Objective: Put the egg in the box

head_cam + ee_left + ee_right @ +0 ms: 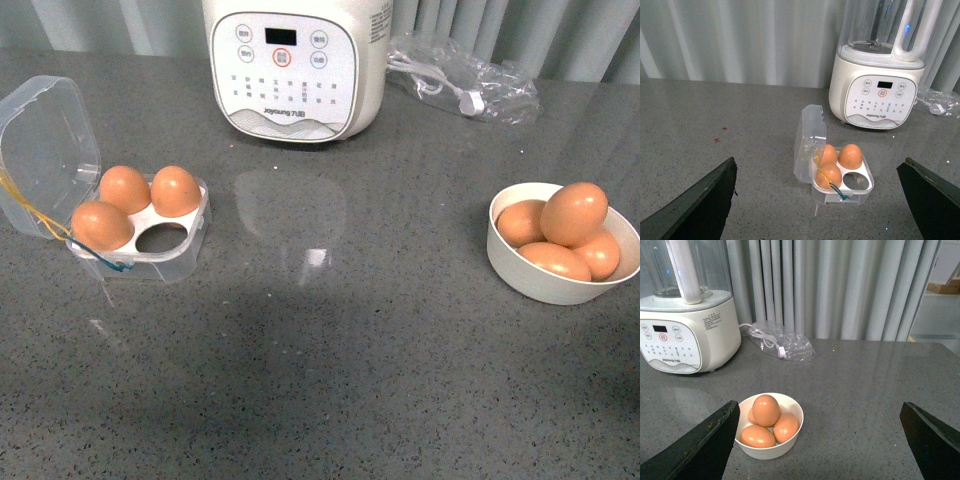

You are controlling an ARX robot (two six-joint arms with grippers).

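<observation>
Clear box (pixel 150 266) holds three eggs (pixel 125 188); white bowl (pixel 545 288) holds four; left fingers (pixel 695 202) and right fingers (pixel 695 445) spread wide.

Even, bright light is filling all views. Glare is showing on the bench (pixel 400 330) in the front view; soft shadow is darkening its near edge. Focus is reading sharp.

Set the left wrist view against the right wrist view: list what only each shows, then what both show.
Only the left wrist view shows the egg box, open, with three eggs and one empty hole. Only the right wrist view shows the white bowl holding brown eggs. Both show the white kitchen machine, the plastic bag with a cable, the grey counter and the curtain.
</observation>
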